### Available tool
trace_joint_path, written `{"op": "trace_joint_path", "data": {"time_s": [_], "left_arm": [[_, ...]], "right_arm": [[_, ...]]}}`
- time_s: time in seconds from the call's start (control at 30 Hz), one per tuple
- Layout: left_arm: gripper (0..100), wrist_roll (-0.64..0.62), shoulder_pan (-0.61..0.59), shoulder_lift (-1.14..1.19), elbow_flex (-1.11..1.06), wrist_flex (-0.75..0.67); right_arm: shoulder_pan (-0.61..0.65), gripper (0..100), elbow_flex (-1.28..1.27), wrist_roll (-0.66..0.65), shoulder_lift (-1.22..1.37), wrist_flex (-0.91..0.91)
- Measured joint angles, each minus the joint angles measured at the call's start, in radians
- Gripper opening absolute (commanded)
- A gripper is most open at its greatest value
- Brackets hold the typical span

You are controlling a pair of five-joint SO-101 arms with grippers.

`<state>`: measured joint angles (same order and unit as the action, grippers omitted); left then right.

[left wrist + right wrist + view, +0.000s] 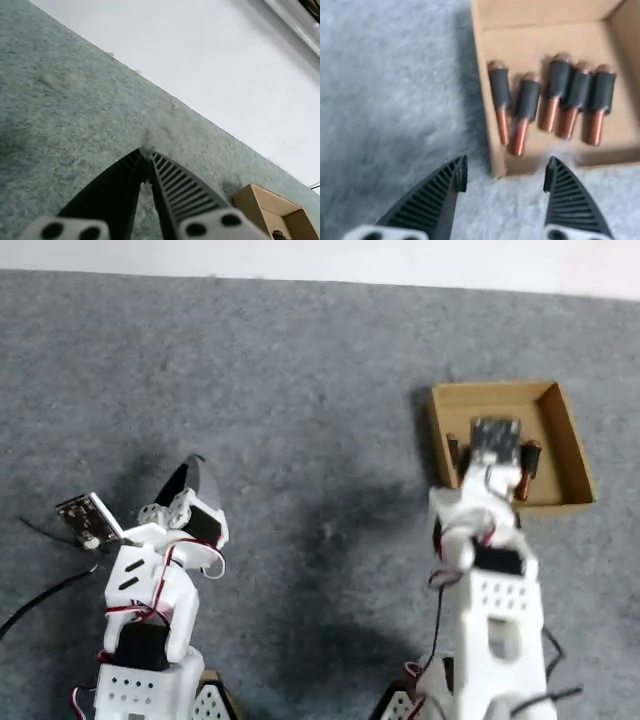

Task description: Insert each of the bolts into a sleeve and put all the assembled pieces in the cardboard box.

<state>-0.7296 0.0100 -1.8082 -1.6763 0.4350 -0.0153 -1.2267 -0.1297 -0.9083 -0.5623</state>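
A grey felt-like mat [300,390] covers the table, running to a pale strip at its far edge. Two white arms stand at the near edge. The left arm [150,590] is at the near left, and its left gripper [146,155] hangs over bare mat with its dark ribbed jaws clenched tip to tip on nothing. The right arm [495,590] at the near right stretches toward the far side, its wrist over the cardboard box [570,440]. The right gripper [506,172] is poised over the box's near wall with its jaws released and spread wide, nothing between them.

The shallow, open-topped box sits on the right of the mat, well apart from the left arm. Inside it lie five assembled pieces [559,82], roughly side by side on the box floor. Each is a copper-coloured bolt [519,137] pushed through a dark sleeve [499,87], with threaded ends toward the near wall. Two lie by the box's left wall and three are packed together to the right.
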Motion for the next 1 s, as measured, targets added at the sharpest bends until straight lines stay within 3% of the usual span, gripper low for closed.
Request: {"op": "trace_joint_path", "data": {"time_s": [0.3,0.6,1.0], "left_arm": [[1,0.074,0.037,0.0,0.0,0.02],[1,0.282,0.262,0.0,0.0,0.178],[1,0.302,0.267,0.0,0.0,0.256]], "right_arm": [[0.018,22.4,-0.267,0.0,-0.339,0.003],[0.018,22.4,-0.443,0.002,-0.637,0.003],[0.064,22.4,-0.448,0.002,-0.825,-0.068]]}}
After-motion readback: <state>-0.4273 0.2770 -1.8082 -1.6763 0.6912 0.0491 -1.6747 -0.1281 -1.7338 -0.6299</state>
